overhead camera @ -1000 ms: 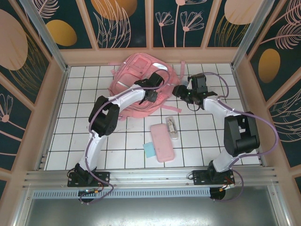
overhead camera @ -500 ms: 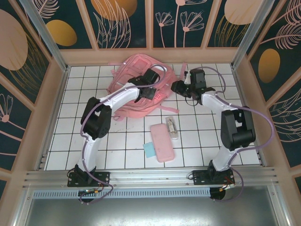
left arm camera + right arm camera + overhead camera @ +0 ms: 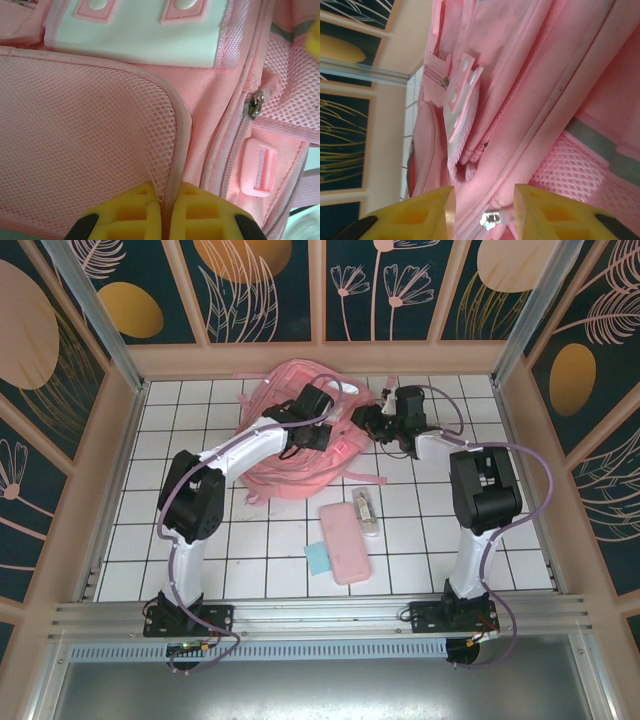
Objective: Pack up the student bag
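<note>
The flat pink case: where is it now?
In the top view the pink case lies mid-table, on the near side of the student bag, a blue pad at its left.

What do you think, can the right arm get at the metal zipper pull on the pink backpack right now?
Probably yes. In the right wrist view the zipper pull lies bare on the student bag, right between the open fingers of the right gripper, and nothing covers it.

Student bag, pencil case on table
</note>
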Motion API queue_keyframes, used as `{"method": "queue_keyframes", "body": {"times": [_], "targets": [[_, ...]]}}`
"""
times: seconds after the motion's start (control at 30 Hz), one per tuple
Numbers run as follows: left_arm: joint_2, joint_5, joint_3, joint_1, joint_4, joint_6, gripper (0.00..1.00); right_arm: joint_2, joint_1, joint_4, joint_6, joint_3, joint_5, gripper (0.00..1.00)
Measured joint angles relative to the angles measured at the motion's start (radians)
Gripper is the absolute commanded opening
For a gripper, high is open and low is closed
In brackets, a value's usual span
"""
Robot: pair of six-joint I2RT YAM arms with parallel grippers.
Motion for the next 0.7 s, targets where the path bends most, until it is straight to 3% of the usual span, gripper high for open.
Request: {"method": "queue_keyframes", "body": {"times": [0.37, 0.7], "targets": [[-0.031, 0.037, -0.05, 0.0, 0.056, -0.068, 0.0, 0.014, 0.017, 0.147, 0.126, -0.145, -0.015, 0.55], [-0.039, 0.061, -0.067, 0.001, 0.086, -0.098, 0.0, 0.016, 0.035, 0.212, 0.18, -0.149, -0.022, 0.53]]}}
